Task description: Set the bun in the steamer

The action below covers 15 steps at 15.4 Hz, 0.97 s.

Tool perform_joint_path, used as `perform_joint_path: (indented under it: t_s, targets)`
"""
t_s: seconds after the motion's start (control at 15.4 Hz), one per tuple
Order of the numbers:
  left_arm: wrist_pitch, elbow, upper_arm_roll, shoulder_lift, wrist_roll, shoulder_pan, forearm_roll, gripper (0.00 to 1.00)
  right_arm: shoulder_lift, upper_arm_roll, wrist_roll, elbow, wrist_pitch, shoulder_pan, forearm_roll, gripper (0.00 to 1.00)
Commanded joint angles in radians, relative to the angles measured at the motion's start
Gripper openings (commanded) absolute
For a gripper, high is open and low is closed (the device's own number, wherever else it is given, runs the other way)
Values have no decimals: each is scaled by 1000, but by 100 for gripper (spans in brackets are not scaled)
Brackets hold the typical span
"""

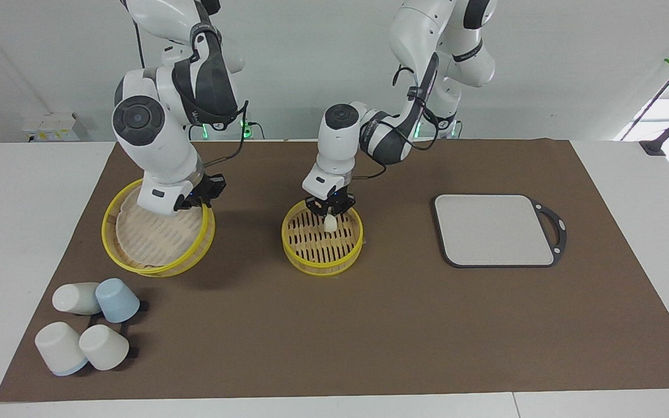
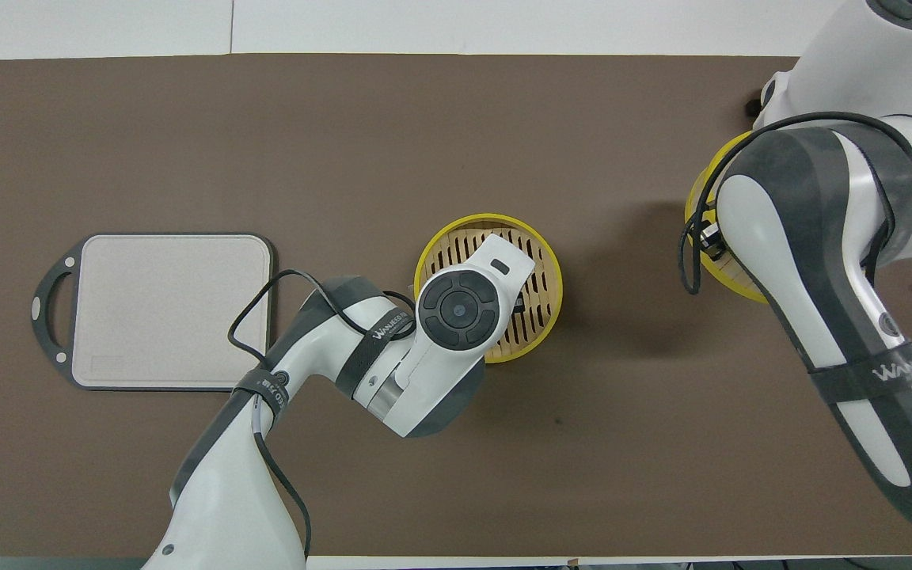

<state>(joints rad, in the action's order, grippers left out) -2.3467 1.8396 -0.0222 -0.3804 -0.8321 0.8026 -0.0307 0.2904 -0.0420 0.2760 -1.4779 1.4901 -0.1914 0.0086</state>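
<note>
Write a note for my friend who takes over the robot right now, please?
Left tool: over the open steamer basket, opening to let go of the bun, which is down on the slatted base. Not yet let go.
Right tool: at the steamer lid, which is held tilted toward the right arm's end of the table; it grips the lid.
Grey cutting board: toward the left arm's end, bare.
Four cups: tipped over, farther from the robots than the lid.
Done: bun picked up and carried over the basket.
Left: finish opening the left tool, pull away.
</note>
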Motion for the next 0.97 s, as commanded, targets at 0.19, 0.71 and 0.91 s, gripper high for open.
perform_joint_path:
  t_s: [0.19, 0.71, 0.91]
  targets:
    - [-59, 9, -16, -8, -88, 10, 14, 100, -39, 5, 12, -41, 21, 6, -10, 0]
    - [166, 9, -21, 139, -33, -60, 15, 100, -25, 17, -372, -48, 211, -216, 46, 0]
    - [471, -26, -22, 326, 276, -289, 11, 100, 15, 16, -590, -47, 332, -319, 126, 0]
